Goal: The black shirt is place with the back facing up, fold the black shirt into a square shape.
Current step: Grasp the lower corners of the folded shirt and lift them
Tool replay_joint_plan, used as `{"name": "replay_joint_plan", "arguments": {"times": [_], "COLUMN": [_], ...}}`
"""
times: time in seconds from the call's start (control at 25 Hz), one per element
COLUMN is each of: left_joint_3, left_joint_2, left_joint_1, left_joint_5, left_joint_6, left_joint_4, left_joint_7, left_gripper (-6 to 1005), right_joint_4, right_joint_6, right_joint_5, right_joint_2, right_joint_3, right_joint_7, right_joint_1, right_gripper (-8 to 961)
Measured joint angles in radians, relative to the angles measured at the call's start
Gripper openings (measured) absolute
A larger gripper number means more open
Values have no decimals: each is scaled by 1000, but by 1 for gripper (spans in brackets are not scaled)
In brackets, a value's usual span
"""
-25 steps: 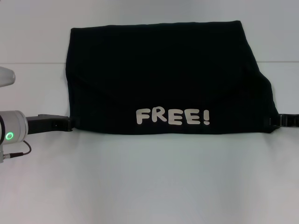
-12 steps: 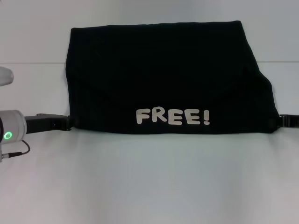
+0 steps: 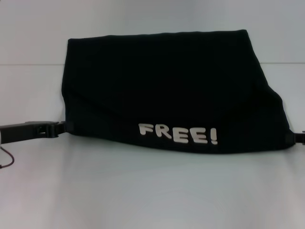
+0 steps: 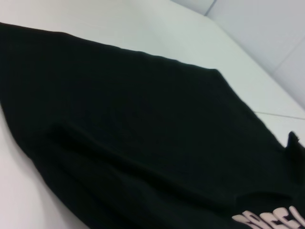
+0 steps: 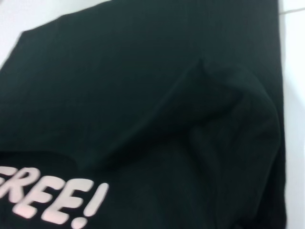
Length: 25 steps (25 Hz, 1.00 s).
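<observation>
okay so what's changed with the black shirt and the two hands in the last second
The near edge of the black shirt with the white FREE! lettering now sags lower toward the right and its sides spread a little wider. The left hand at the shirt's near-left corner has drawn outward to the left, its arm almost out of view. The right hand sits lower at the near-right corner. The shirt stays folded, lettering up, on the white table.

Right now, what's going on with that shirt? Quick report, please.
Left gripper at shirt's near left corner, right gripper at near right corner. Black shirt folded over, "FREE!" lettering facing up. Nothing in the way.
</observation>
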Motion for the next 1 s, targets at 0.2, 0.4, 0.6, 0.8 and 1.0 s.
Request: {"name": "replay_joint_plan", "arguments": {"times": [0.2,0.4,0.6,0.8,1.0], "left_joint_3": [-29,-29,-32,-40,-54], "left_joint_2": [9,12,12,9,6], "left_joint_1": [22,54,77,83,91], "left_joint_5": [13,38,108,160,163], "left_joint_6": [125,240,327,410,482], "left_joint_4": [20,50,67,63,67], "left_joint_7": [4,7,20,38,63], "left_gripper": [2,2,2,2,1], "right_joint_4": [-81,-117,-118,-125,-130], "right_joint_6": [-151,-291,-397,-462,-508], "right_joint_5": [0,0,-4,-7,-8], "right_joint_2": [5,2,-9,-12,-8], "right_joint_3": [29,103,162,169,190], "right_joint_7": [-20,-88,-163,-217,-257], "right_joint_1": [-64,-125,-180,-234,-281], "right_gripper": [54,59,64,69,74]}}
